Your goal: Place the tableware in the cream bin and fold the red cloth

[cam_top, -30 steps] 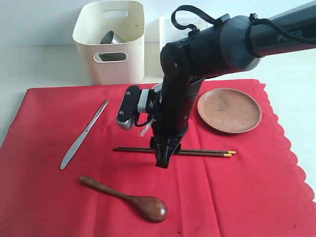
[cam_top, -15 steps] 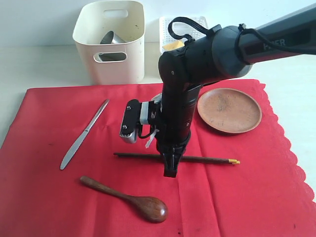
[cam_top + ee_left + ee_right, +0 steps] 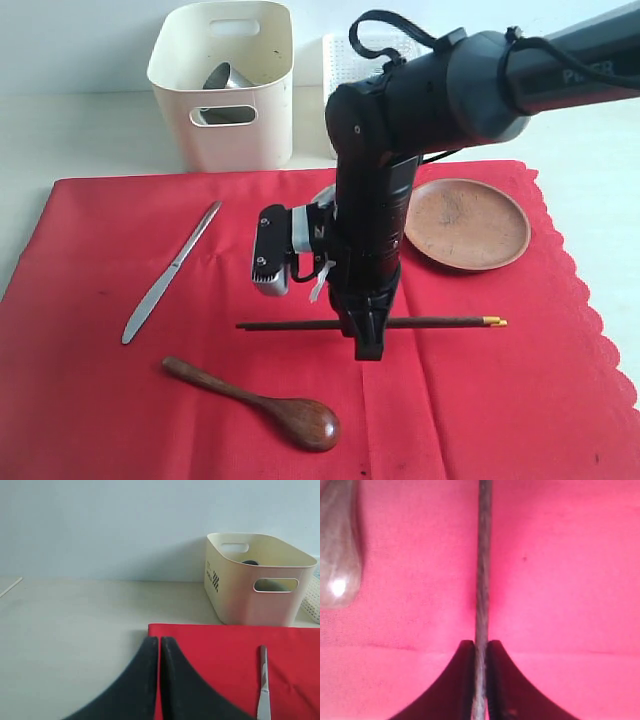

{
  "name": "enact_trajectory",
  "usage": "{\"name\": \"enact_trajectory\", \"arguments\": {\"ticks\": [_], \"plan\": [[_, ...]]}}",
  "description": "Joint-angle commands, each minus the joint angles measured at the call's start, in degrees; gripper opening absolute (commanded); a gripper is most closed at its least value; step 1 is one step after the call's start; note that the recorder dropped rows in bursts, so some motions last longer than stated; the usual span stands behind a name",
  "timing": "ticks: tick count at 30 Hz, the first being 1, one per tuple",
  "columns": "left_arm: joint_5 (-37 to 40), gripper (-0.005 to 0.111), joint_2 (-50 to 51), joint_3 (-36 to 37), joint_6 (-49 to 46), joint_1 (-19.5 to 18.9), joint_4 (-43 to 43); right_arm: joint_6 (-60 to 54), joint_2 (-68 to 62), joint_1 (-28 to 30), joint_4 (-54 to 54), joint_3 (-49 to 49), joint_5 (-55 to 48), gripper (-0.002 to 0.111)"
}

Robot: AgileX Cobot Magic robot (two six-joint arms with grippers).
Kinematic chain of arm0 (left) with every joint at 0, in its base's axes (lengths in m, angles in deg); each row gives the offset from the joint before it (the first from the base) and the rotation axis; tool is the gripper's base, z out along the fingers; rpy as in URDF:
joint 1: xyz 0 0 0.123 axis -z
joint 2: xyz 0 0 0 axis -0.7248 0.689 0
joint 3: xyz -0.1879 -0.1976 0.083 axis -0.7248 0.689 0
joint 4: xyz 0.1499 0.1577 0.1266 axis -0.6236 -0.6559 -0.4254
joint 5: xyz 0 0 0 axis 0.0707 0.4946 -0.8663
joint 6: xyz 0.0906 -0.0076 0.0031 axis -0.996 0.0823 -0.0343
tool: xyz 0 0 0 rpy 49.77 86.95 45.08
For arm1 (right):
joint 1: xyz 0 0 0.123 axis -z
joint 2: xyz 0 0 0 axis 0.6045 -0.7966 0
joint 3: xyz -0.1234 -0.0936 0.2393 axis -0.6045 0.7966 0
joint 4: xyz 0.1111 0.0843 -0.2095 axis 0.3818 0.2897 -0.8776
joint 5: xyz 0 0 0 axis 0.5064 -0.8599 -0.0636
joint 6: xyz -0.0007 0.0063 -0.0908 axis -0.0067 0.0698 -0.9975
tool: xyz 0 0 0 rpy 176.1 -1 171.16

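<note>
Red cloth spread flat, cream bin behind.
Knife left, spoon front, plate right, chopsticks level mid-cloth in the right gripper; bin holds what looks like a steel cup.

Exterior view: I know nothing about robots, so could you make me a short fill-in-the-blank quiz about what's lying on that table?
The chopsticks are clamped in the ____ gripper. The wooden spoon lies on the ____ cloth. In the exterior view, the knife lies to the ____ of the chopsticks.
Missing words: right, red, left.
</note>
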Motion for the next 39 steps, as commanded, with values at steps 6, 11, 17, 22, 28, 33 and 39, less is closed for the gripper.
{"name": "enact_trajectory", "arguments": {"ticks": [6, 11, 17, 22, 28, 33, 39], "plan": [[0.0, 0.004, -0.4, 0.0, 0.1, -0.2, 0.4, -0.5, 4.4, 0.2, -0.4, 0.3, 2.6, 0.000], [0.0, 0.004, -0.4, 0.0, 0.1, -0.2, 0.4, 2.7, 4.8, 0.2, 0.0, -4.2, 2.9, 0.000], [0.0, 0.004, -0.4, 0.0, 0.1, -0.2, 0.4, 11.0, 4.5, 0.3, 0.2, -14.1, 4.2, 0.000], [0.0, 0.004, -0.4, 0.0, 0.1, -0.2, 0.4, 18.5, 1.0, 1.4, 1.4, -24.1, 4.5, 0.000], [0.0, 0.004, -0.4, 0.0, 0.1, -0.2, 0.4, 26.8, -6.0, 4.7, 6.4, -37.5, 5.0, 0.000], [0.0, 0.004, -0.4, 0.0, 0.1, -0.2, 0.4, 28.8, -12.3, 8.7, 16.8, -49.5, 8.0, 0.000], [0.0, 0.004, -0.4, 0.0, 0.1, -0.2, 0.4, 31.3, -17.4, 10.7, 25.8, -58.2, 18.9, 0.000]]}}
